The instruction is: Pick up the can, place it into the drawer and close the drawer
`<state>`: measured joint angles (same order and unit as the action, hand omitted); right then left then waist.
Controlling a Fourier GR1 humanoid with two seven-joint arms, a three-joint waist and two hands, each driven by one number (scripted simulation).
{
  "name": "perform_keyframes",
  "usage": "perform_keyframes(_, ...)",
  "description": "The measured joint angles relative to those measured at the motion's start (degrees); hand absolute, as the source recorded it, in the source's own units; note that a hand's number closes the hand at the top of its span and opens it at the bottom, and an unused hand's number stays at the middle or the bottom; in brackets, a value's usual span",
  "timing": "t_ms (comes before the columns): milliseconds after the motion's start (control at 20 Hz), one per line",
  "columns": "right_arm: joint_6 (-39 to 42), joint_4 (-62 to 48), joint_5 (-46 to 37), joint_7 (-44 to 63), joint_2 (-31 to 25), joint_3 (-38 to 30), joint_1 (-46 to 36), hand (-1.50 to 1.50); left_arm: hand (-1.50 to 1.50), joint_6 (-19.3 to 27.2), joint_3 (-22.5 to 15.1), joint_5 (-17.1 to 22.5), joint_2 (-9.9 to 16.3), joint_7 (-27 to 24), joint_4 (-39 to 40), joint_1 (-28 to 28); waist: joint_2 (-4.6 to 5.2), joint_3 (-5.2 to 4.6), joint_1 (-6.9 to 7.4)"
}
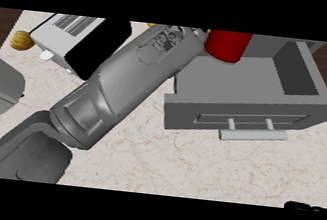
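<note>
Left forearm [125,85] runs diagonally toward 1 o'clock; left hand [175,37] is at the top, against the red can [227,46], finger state cannot tell. Can hangs over the open drawer [303,76] at 12–1 o'clock. Right hand [313,208] shows at 5 o'clock, barely visible. Toaster [74,35] at 11 o'clock.

one can [228,46], one drawer [286,102], one toaster [77,40]
</note>
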<state>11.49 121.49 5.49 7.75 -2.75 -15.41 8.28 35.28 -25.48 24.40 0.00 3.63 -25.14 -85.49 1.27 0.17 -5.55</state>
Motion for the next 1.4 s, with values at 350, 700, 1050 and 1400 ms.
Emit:
perform_keyframes(350,0.00,0.36,-0.13,0.13,-0.06,0.36,-0.51,-1.50,1.50,0.40,-3.41,1.51,0.01,-3.54,3.23,1.10,0.30,0.00,-0.82)
perform_keyframes(700,-0.09,0.08,-0.67,0.34,-0.24,0.96,-1.58,-1.50,-1.50,2.75,-6.92,2.74,0.00,-5.52,4.49,2.78,0.50,0.01,-1.56)
perform_keyframes(1050,0.13,0.70,-0.86,0.57,-0.31,1.58,-1.73,-1.50,-1.50,6.18,-8.84,4.80,0.01,-5.92,4.79,3.47,0.59,0.01,-2.15)
perform_keyframes(1400,-0.26,0.97,-1.76,0.47,-1.19,1.21,-3.27,-1.50,-1.50,8.97,-9.86,7.02,0.00,-7.19,4.48,4.19,0.68,-0.02,-2.10)
